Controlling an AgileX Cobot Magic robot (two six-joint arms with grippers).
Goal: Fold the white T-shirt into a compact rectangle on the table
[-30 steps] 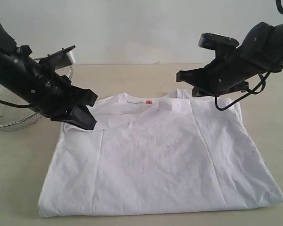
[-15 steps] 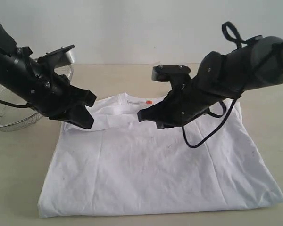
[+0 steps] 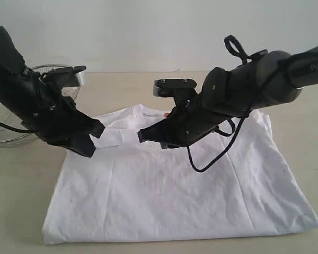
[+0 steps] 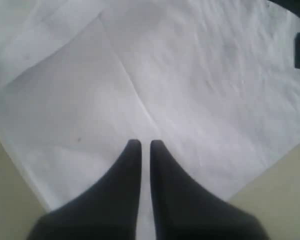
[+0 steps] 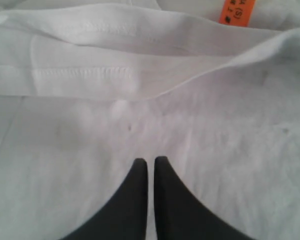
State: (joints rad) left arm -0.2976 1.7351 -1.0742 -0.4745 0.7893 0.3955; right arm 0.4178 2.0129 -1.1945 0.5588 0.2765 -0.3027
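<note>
white cotton is seen spread flat on the table (image 3: 21, 185): the white t-shirt (image 3: 175, 196) is laid out with its orange neck tag (image 5: 238, 11) at the far edge. the right gripper (image 5: 151, 161) is poised just hemward of the tag, close over the fabric below the collar seam, with its jaws pressed together and nothing pinched between them. the left gripper (image 4: 141, 145) is held well to one side of the tag, above the shirt near its side edge, likewise closed and empty. a wire basket (image 3: 10, 138) is seen farther out from the tag on that same side, off the cloth. the sleeves appear to be tucked in, so that a broad rectangle is formed; no fold across the length can be made out. the task is judged to be roughly midway: the hem has yet to be brought toward the tag, and a hold on the fabric is needed first.
</note>
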